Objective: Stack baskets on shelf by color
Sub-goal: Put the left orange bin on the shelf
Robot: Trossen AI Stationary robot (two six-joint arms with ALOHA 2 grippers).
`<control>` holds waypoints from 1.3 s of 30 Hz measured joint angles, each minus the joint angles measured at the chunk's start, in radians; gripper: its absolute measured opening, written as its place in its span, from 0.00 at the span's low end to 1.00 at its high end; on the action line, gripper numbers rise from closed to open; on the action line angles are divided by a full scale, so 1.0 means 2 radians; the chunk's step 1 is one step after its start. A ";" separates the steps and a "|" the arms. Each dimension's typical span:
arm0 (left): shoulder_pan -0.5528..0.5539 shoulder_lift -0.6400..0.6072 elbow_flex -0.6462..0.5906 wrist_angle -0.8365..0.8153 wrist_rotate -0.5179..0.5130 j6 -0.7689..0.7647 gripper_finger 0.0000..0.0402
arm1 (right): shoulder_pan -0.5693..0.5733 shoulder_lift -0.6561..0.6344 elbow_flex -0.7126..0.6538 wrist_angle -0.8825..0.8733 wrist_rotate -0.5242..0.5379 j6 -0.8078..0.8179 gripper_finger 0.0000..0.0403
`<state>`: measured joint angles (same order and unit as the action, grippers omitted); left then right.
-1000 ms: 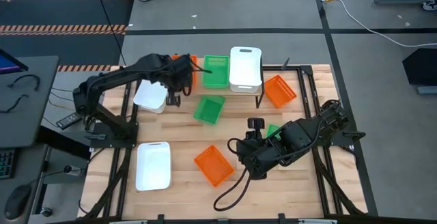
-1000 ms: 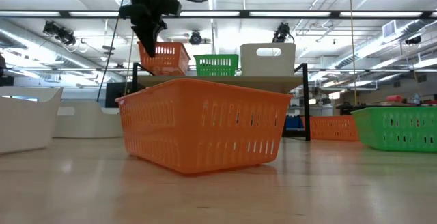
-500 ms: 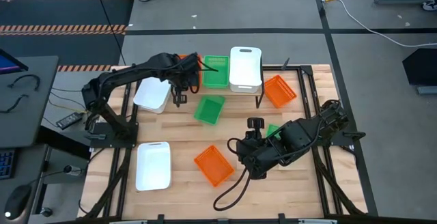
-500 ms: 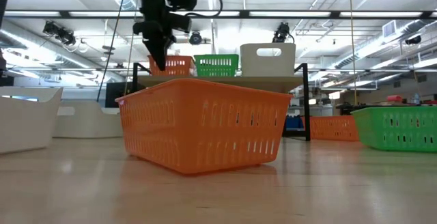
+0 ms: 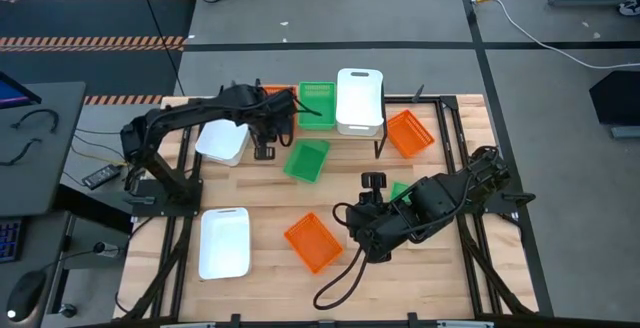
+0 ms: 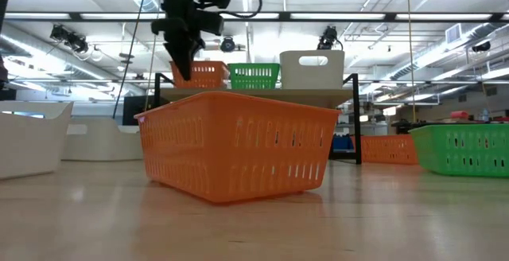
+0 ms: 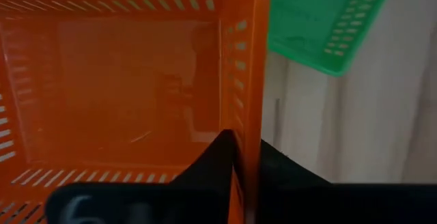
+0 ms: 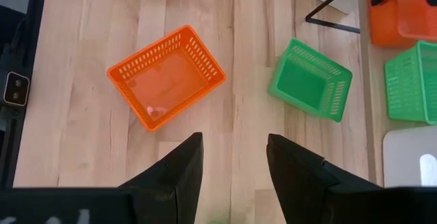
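An orange basket (image 6: 204,75) sits at the left end of the shelf (image 6: 262,94), beside a green basket (image 5: 317,105) and a white basket (image 5: 360,100). My left gripper (image 7: 247,145) comes down on the orange one from above and is shut on its wall; in the high view the arm hides most of it. My right gripper (image 8: 232,156) hangs open over the table, above and right of another orange basket (image 5: 312,242). A green basket (image 5: 306,160) and two white baskets (image 5: 224,242) (image 5: 221,140) rest on the tabletop. My left gripper straddles one side wall of the orange basket at its rim (image 7: 247,115), one finger inside (image 7: 222,149) and one outside. The fingers point steeply down from above. The basket sits level with its bottom on the shelf's plank, open side up.
Another orange basket (image 5: 409,133) lies on the table at the shelf's right end. A green basket (image 5: 400,192) shows partly under my right arm. Bare tabletop lies between the near orange basket and the white one at the near left.
My left gripper has gone down and toward the table's right with the orange basket. The basket was tilted and lifted above the shelf's left end; now it stands level on the plank close to the green basket.
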<state>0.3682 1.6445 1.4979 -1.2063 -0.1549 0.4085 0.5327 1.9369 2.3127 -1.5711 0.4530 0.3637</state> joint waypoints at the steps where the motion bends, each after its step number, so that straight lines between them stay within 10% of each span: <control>1: -0.002 0.000 0.000 -0.005 0.001 -0.002 0.10 | 0.000 0.000 0.000 0.000 0.000 0.000 0.42; 18: 0.014 -0.014 -0.001 -0.006 -0.056 -0.017 0.20 | 0.000 0.000 0.000 0.000 0.000 0.004 0.42; 39: 0.027 -0.014 0.000 -0.011 0.008 -0.075 0.04 | 0.000 0.000 0.000 0.000 0.000 0.010 0.42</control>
<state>0.4218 1.6161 1.4979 -1.2283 -0.1379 0.2584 0.5335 1.9369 2.3127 -1.5711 0.4529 0.3834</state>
